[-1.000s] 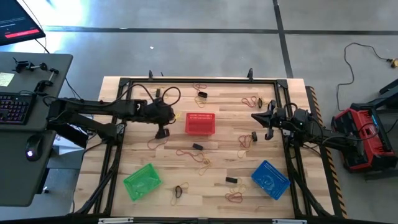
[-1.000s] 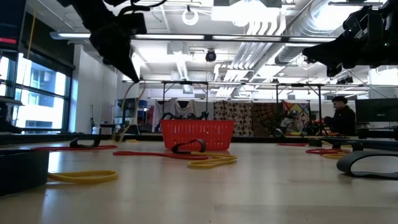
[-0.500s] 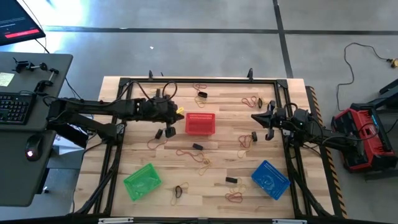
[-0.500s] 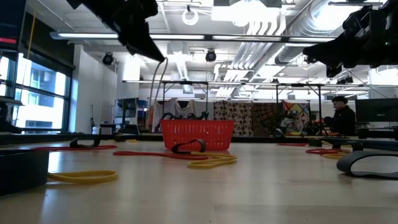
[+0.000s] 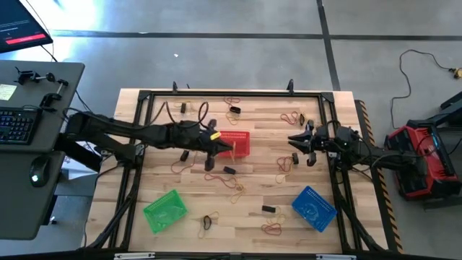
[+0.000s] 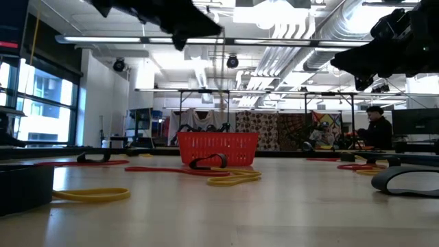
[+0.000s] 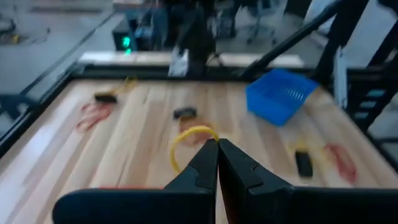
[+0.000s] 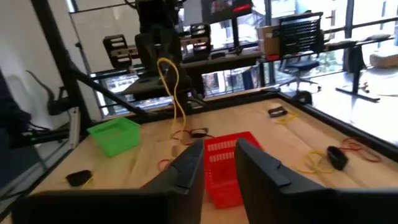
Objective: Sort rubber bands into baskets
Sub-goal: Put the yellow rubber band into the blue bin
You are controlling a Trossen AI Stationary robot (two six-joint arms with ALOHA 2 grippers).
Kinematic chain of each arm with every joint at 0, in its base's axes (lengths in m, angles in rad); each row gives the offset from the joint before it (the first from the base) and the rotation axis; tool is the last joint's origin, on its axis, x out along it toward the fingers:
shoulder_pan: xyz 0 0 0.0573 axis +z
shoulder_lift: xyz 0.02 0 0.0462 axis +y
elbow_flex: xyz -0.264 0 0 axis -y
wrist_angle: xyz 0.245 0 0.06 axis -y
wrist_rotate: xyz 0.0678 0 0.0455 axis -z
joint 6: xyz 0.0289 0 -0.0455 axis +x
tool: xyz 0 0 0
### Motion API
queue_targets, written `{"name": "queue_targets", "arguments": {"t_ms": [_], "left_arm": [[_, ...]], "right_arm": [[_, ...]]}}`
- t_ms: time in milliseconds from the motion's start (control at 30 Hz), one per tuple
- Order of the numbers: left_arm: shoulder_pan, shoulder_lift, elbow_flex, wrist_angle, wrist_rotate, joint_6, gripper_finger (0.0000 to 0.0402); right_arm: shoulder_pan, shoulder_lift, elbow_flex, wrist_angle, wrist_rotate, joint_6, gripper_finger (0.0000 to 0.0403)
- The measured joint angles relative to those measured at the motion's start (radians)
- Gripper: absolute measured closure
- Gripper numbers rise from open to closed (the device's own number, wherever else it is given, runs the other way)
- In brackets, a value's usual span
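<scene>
- High view: the left pincer (image 5: 232, 149) reaches over the near-left edge of the red basket (image 5: 237, 137), which stands in the middle of the worktop (image 5: 260, 180); a thin yellow line shows at its tip.
- Left wrist view shows what the overhead cannot: the fingers (image 7: 205, 163) pressed together, clenched on a yellow rubber band (image 7: 189, 138) that loops out ahead of the tips, with the blue basket (image 7: 281, 95) farther off.
- Right wrist view adds the drop: that band (image 8: 173, 87) dangles from the left arm, hanging above and just behind the red basket (image 8: 227, 163), with the green basket (image 8: 115, 135) off to one side.
- The right pincer (image 5: 298, 146) hovers right of the red basket, well apart from it; its own view shows the two fingers (image 8: 185, 169) with a gap between them, released, grasping nothing.
- Low view: the red basket (image 6: 217, 149) stands far back, with a thin strand (image 6: 221, 75) hanging straight above it.
- Loose rubber bands (image 5: 232, 184) lie scattered on the worktop; the green basket (image 5: 165, 210) is near-left, the blue basket (image 5: 313, 206) near-right.
</scene>
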Motion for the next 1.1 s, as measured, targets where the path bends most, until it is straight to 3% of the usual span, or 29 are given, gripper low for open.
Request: {"name": "queue_targets", "arguments": {"t_ms": [233,500,667,867,1100], "left_arm": [[-0.023,0.145,0.020,0.230,0.083,-0.041,0.0401],[-0.048,0.300,0.168,0.241,0.091,0.009,0.0401],[-0.056,0.362,0.247,0.232,0.097,0.017,0.0401],[-0.059,0.379,0.272,0.237,0.093,0.019,0.0401],[-0.059,0.387,0.272,0.257,0.081,0.011,0.0401]], "right_arm": [[0.052,0.051,0.000,0.034,0.075,-0.004,0.0296],[0.125,0.056,0.000,0.038,0.062,-0.003,0.0295],[0.217,0.073,0.000,0.042,0.128,-0.015,0.0288],[0.335,0.153,0.000,0.088,0.281,-0.022,0.0242],[0.440,0.316,0.000,0.276,0.395,-0.029,0.0188]]}}
